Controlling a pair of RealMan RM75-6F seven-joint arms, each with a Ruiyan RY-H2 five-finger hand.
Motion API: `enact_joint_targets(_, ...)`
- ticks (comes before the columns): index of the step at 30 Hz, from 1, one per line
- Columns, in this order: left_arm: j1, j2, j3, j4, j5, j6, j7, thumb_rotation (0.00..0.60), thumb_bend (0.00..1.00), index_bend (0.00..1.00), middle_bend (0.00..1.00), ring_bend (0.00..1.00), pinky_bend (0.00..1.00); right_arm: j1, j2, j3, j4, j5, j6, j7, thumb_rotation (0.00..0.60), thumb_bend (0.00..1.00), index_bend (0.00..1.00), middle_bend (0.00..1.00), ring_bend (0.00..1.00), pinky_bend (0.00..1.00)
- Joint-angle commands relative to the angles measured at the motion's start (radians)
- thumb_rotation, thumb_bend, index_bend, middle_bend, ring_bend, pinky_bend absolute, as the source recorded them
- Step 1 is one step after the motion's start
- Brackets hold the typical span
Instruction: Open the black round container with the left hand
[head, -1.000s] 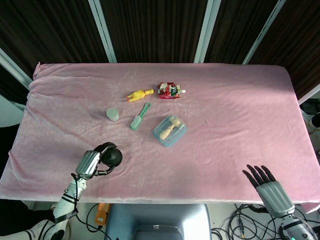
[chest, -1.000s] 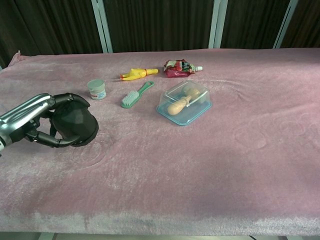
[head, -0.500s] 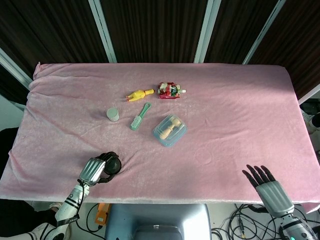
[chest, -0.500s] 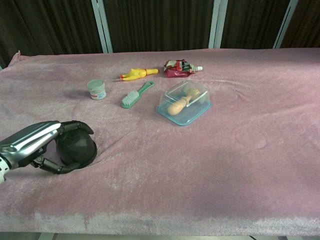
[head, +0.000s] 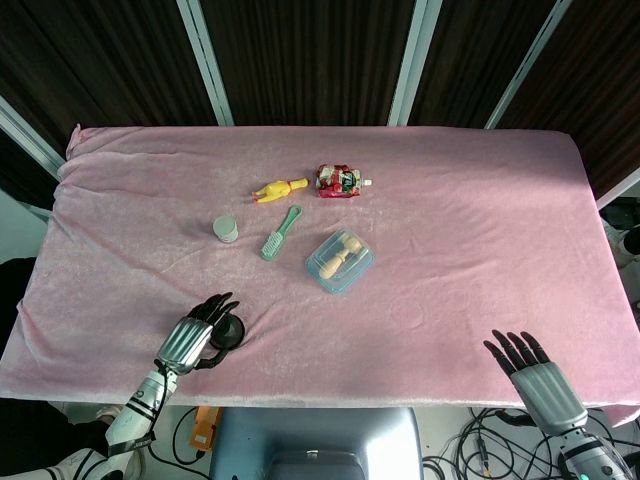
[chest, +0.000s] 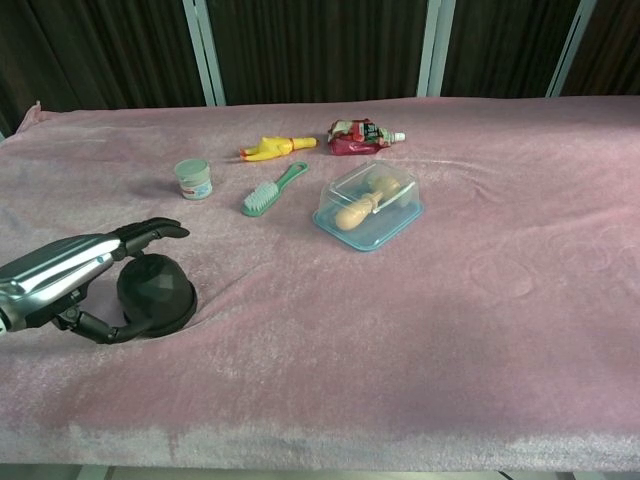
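The black round container (head: 230, 333) (chest: 158, 298) stands on the pink cloth near the table's front left edge, its domed top facing up. My left hand (head: 190, 340) (chest: 70, 275) is right beside it on the left. Its fingers (chest: 150, 232) stretch out above the dome with a gap below them, and the thumb curves along the container's front base. The hand grips nothing. My right hand (head: 530, 365) hangs over the front right edge with fingers spread and nothing in it; only the head view shows it.
Mid-table lie a small pale-green jar (head: 226, 229) (chest: 193, 179), a green brush (head: 280, 232) (chest: 272, 190), a yellow toy chicken (head: 278, 188), a red pouch (head: 340, 181) and a clear box on a blue base (head: 340, 260) (chest: 368, 207). The front edge is close to the container.
My left hand carried the black container toward the front edge, set it down upright, and has now lifted its fingers off it. The right hand stayed still.
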Motion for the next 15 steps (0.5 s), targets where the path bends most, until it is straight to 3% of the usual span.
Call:
enact_joint_targets(1, 0.003, 0.009, -0.005, -0.019, 0.005, 0.012, 0.008, 0.6, 0.32, 0.09, 0.0, 0.0, 0.18, 0.0, 0.0, 0.0, 0.001, -0.001, 0.001, 0.001, 0.6, 0.0, 0.0, 0.0, 0.0, 0.09)
enact_joint_targets(9, 0.004, 0.012, -0.005, -0.034, 0.014, 0.02, 0.027, 0.6, 0.32, 0.14, 0.01, 0.03, 0.19, 0.001, -0.001, -0.001, 0.001, -0.001, -0.001, 0.0, 0.6, 0.0, 0.0, 0.0, 0.0, 0.09)
enact_joint_targets(10, 0.003, 0.009, -0.006, -0.033, 0.01, 0.016, 0.03, 0.6, 0.32, 0.15, 0.04, 0.07, 0.2, 0.001, 0.0, -0.001, 0.0, -0.001, 0.0, 0.001, 0.6, 0.0, 0.0, 0.0, 0.0, 0.09)
enact_joint_targets(13, 0.004, -0.007, -0.01, -0.021, 0.01, 0.02, 0.03, 0.6, 0.32, 0.24, 0.26, 0.27, 0.3, 0.001, 0.0, 0.0, 0.0, 0.0, -0.001, 0.001, 0.6, 0.0, 0.0, 0.0, 0.0, 0.09)
enact_joint_targets(15, 0.005, -0.018, -0.007, -0.006, 0.017, 0.026, 0.03, 0.6, 0.32, 0.27, 0.33, 0.32, 0.36, 0.001, 0.0, -0.001, 0.0, 0.0, -0.001, 0.001, 0.6, 0.0, 0.0, 0.0, 0.0, 0.09)
